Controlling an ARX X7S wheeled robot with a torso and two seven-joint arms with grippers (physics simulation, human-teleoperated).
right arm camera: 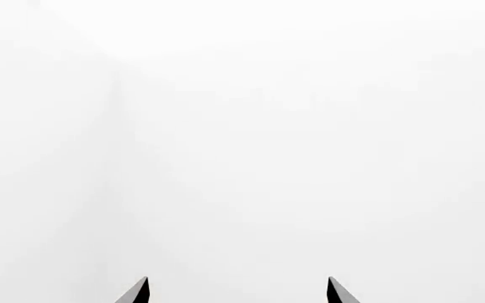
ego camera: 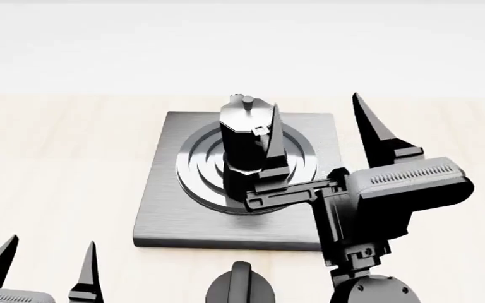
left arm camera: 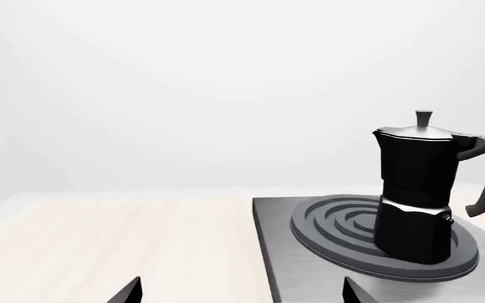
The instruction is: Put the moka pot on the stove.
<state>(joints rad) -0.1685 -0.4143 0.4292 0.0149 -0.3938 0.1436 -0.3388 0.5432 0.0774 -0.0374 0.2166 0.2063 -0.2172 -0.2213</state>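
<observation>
The black moka pot [ego camera: 240, 142] with its silver-grey lid stands upright on the round rings of the stove [ego camera: 167, 214]. My right gripper [ego camera: 315, 100] is open and empty, held on the pot's right; one finger [ego camera: 273, 145] crosses in front of the pot in the head view. The right wrist view shows only white wall between the right gripper's [right arm camera: 237, 285] tips. My left gripper [ego camera: 52, 241] is open at the near left, apart from the stove. In the left wrist view the moka pot [left arm camera: 415, 189] sits on the stove [left arm camera: 302, 271], beyond the open left gripper [left arm camera: 242, 290].
A squat black knob [ego camera: 240, 287] with a ridge sits on the pale wooden table [ego camera: 57, 158] just in front of the stove's near edge. A white wall closes the far side.
</observation>
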